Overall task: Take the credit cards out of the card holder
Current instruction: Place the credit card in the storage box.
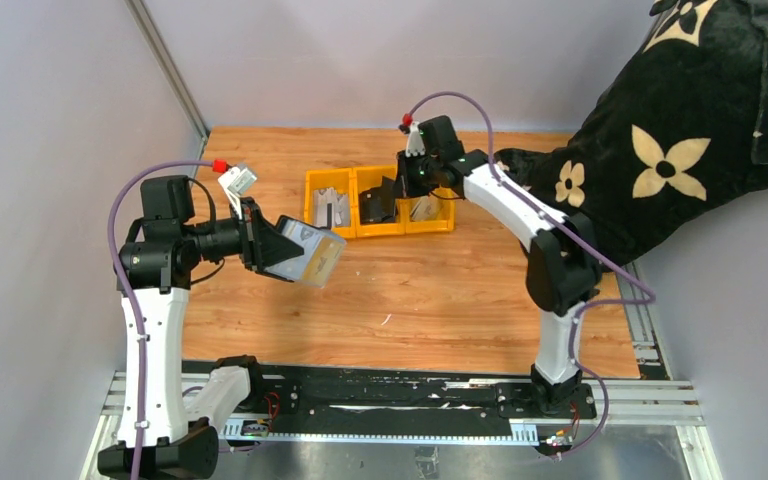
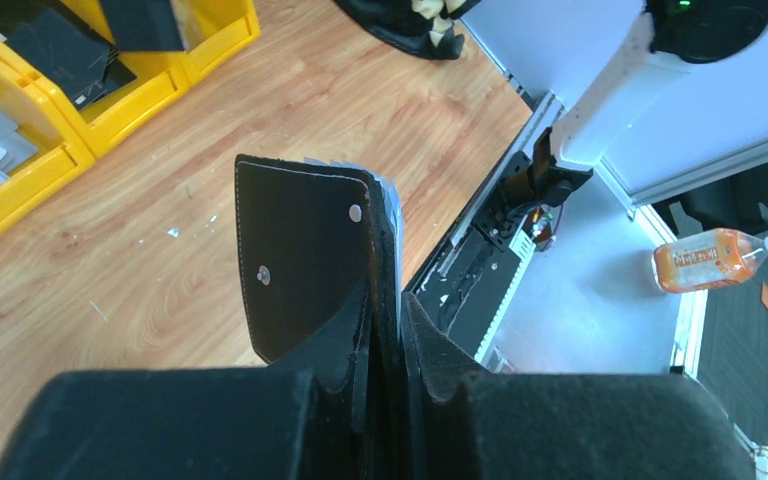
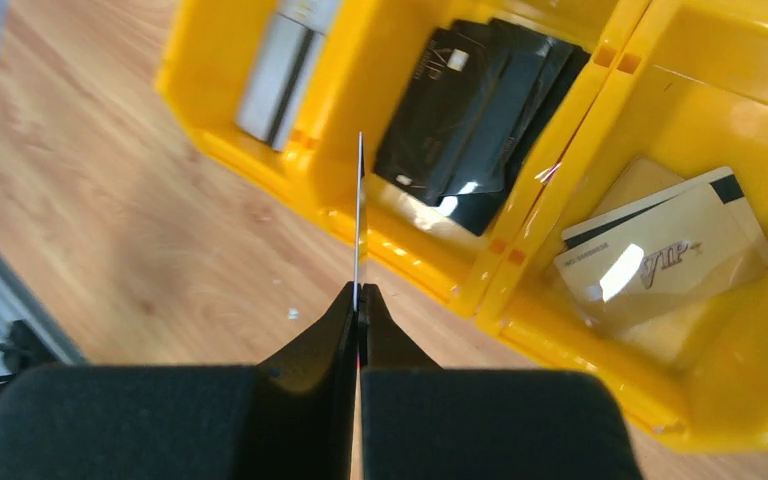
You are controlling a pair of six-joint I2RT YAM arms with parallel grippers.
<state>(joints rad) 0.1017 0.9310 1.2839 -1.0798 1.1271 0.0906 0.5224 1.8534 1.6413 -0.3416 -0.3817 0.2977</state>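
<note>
Now, left gripper (image 2: 384,315) clamped on card holder (image 2: 300,250) near left edge; right gripper (image 3: 357,300) pinching credit card (image 3: 359,210) above far-edge yellow tray (image 3: 252,160).

Black card holder (image 2: 300,260) aloft; one credit card (image 3: 359,215) edge-on

Top view looks down from behind the arm bases over the worktop (image 1: 410,300). Wrist views sit close behind left tool (image 2: 385,300) and right tool (image 3: 358,292) (both aimed downward), all sharing the yellow tray (image 1: 380,233).
</note>
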